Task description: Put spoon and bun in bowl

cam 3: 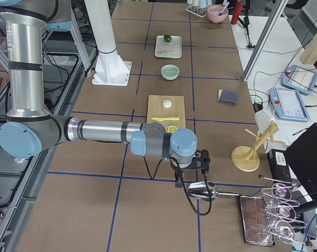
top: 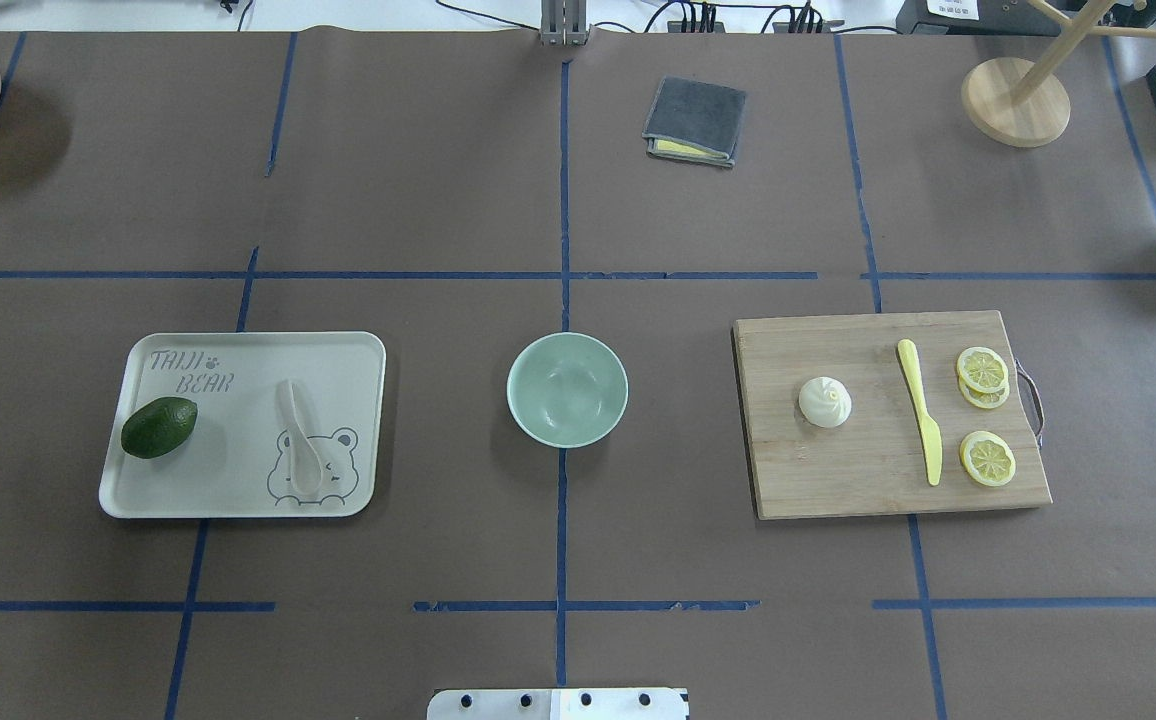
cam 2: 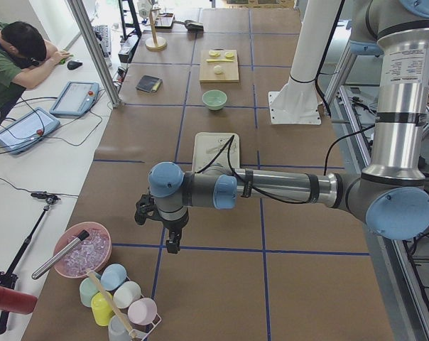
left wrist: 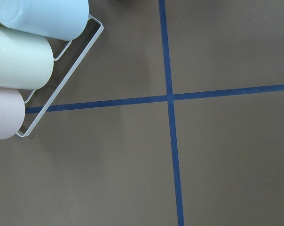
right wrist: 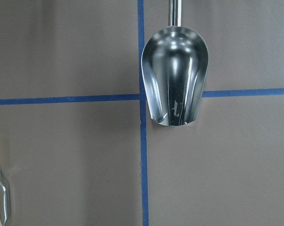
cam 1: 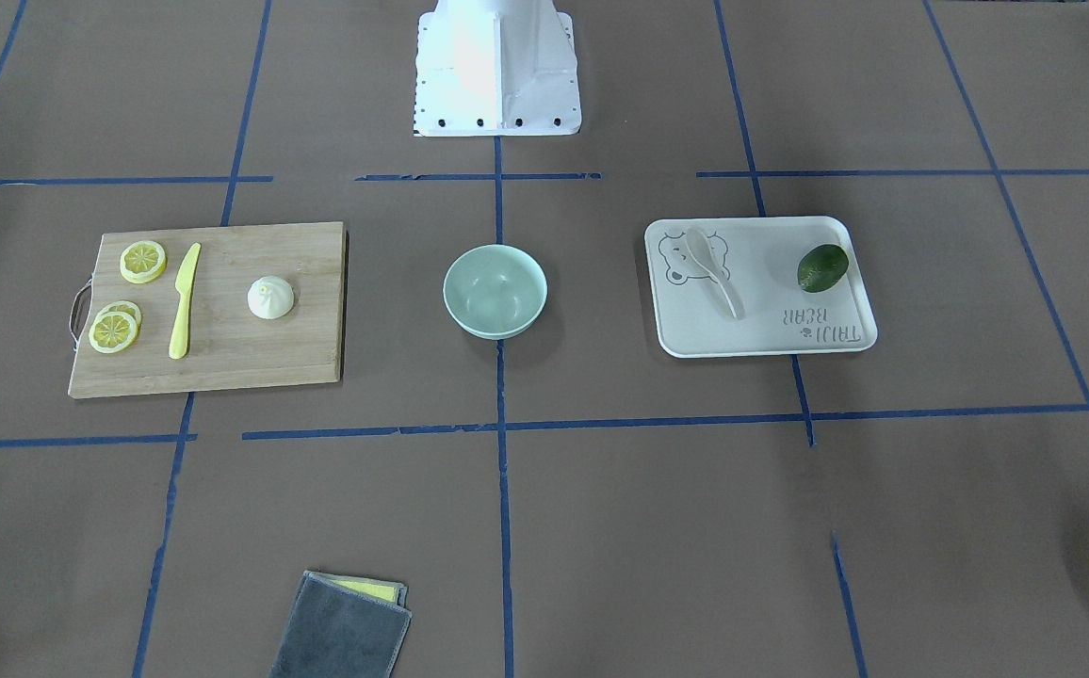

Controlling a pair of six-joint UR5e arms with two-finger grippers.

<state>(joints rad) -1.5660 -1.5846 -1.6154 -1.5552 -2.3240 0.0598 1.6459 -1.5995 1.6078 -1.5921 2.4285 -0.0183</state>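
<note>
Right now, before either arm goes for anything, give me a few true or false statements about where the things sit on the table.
1. The bun sits on the wooden cutting board. True.
2. The spoon already lies in the bowl. False: the spoon lies on the tray, and the bowl is empty.
3. The dark green fruit lies on the cutting board. False: it lies on the tray, apart from the spoon.
4. The yellow knife lies between the bun and the lemon slices. True.
</note>
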